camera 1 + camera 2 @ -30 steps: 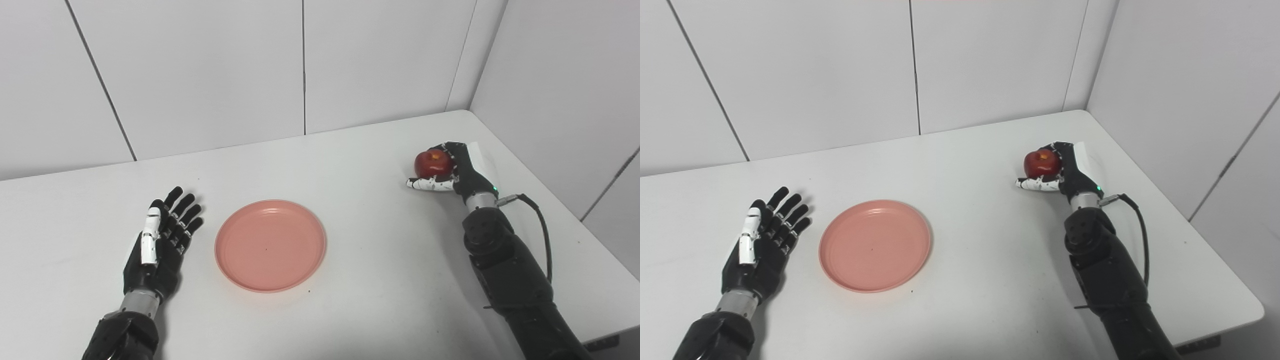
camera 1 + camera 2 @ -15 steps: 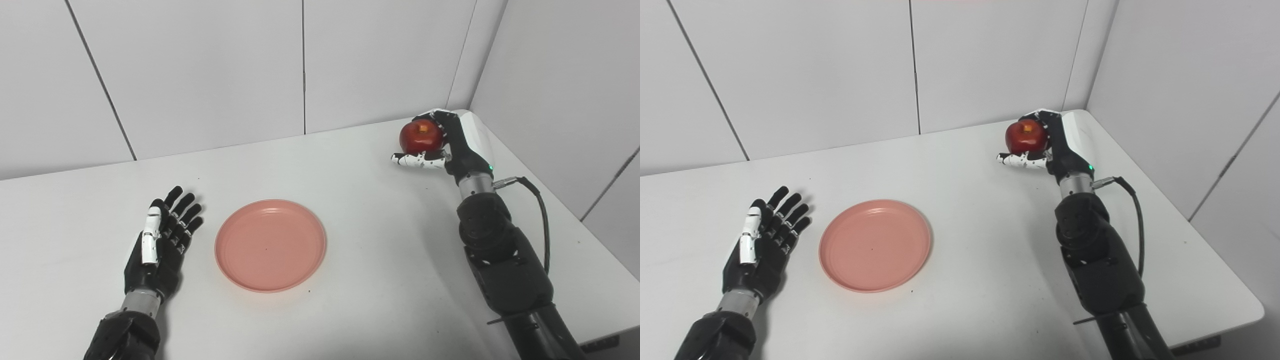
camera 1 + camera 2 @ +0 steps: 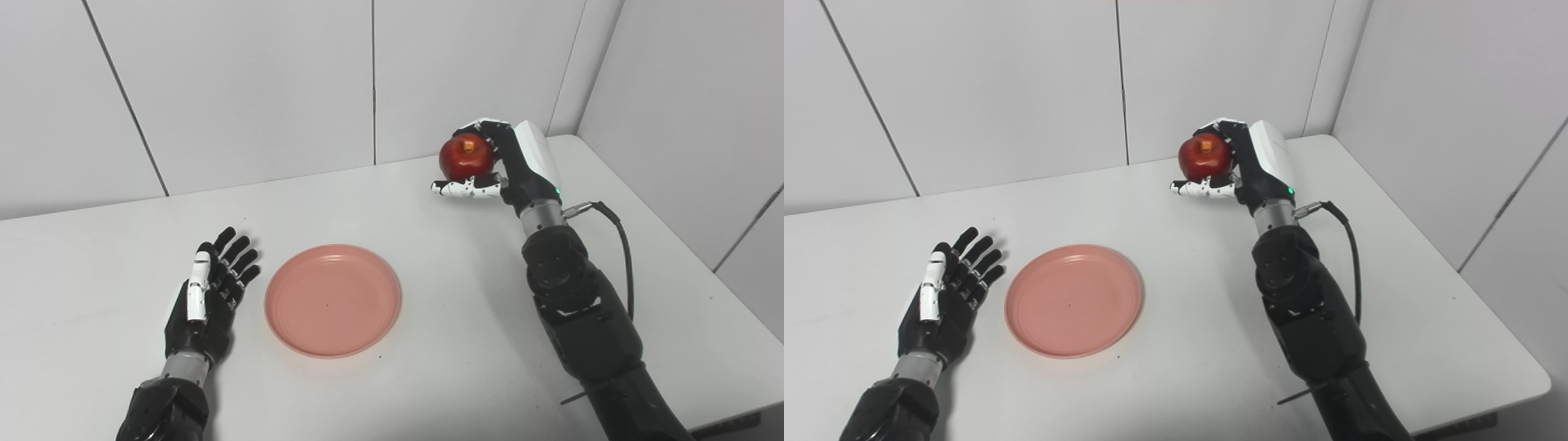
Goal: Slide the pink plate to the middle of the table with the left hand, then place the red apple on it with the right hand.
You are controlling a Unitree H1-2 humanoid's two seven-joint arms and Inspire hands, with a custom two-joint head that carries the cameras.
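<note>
Left eye view showed a white table (image 3: pixel 465 343) set in a corner of pale wall panels (image 3: pixel 245 86), with one pink plate (image 3: pixel 332 300), one red apple (image 3: pixel 466 157) and two robot hands.

Toward the far right side, the right hand (image 3: pixel 502 165) was raised above the table. Its dark fingers (image 3: pixel 490 130) curled over the far side and top of the apple, while its white thumb (image 3: pixel 464 189) lay under the fruit, so the hand was closed around it. The apple sat upright in that grip, its stem dimple facing up, clear of the table surface and well apart from the plate. A black cable (image 3: pixel 615 226) looped out from the wrist of that arm.

At the near left, the left hand (image 3: pixel 208 294) lay on the table with its fingers (image 3: pixel 236 260) spread and straight, pointing away from the robot, holding nothing. It rested just beside the plate's left rim without touching it.

The plate lay flat and empty near the table's middle, nothing between it and the apple.
</note>
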